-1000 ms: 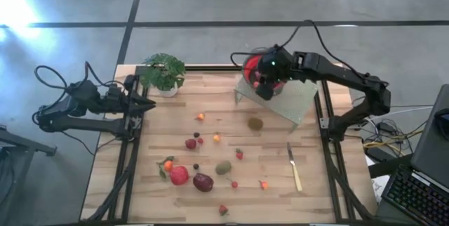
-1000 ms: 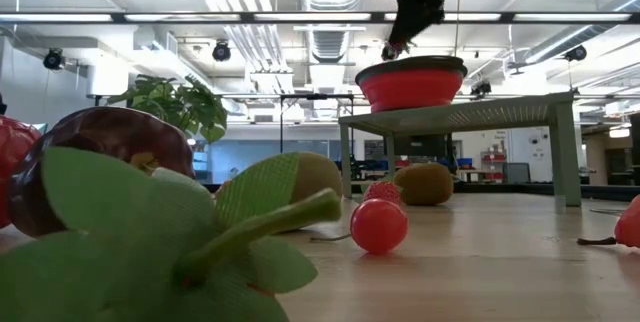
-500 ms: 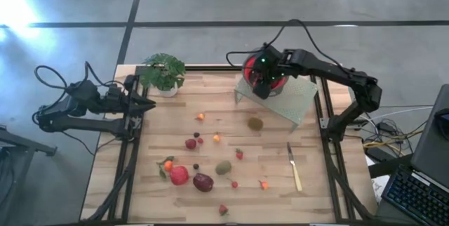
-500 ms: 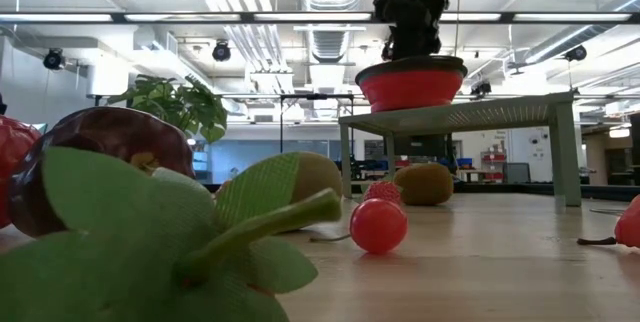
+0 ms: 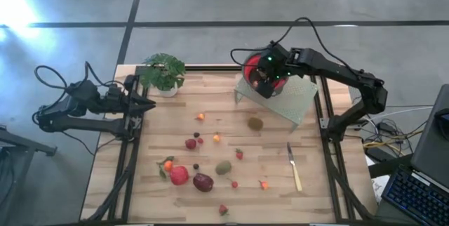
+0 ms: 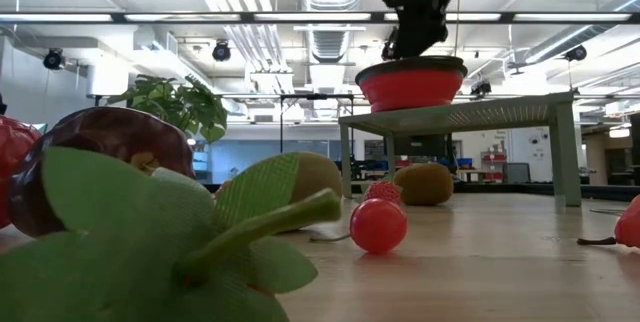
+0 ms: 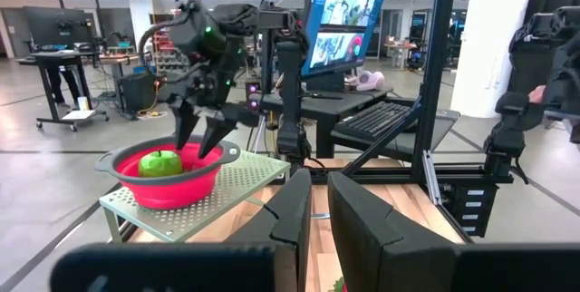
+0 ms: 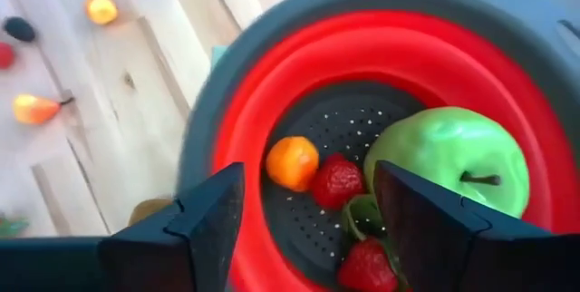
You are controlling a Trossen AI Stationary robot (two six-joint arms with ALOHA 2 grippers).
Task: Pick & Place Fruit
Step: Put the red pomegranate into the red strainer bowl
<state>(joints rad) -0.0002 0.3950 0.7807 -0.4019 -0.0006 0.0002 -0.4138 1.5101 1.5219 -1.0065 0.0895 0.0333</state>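
The red bowl (image 5: 247, 64) with a grey rim stands on a perforated metal stand (image 5: 298, 103) at the table's far right. In it lie a green apple (image 8: 449, 160), a small orange fruit (image 8: 292, 162) and strawberries (image 8: 337, 181). My right gripper (image 8: 308, 228) hovers open just above the bowl (image 6: 412, 87), fingers pointing down and holding nothing. More fruit rests on the wood: two kiwis (image 5: 255, 123) (image 5: 223, 167), a red apple (image 5: 179, 175), a maroon plum-like one (image 5: 203, 182) and small pieces. My left gripper (image 5: 147, 104) waits shut at the table's left edge.
A leafy potted plant (image 5: 163, 71) stands at the far left of the table. A pale-handled knife (image 5: 294, 167) lies near the right edge. The stand's legs raise the bowl above the wood. Black frame rails run along both sides. Bare wood lies between plant and stand.
My right gripper dipped down to the bowl's rim and has since risen a little, staying over the bowl. The fruit on the table has not moved.
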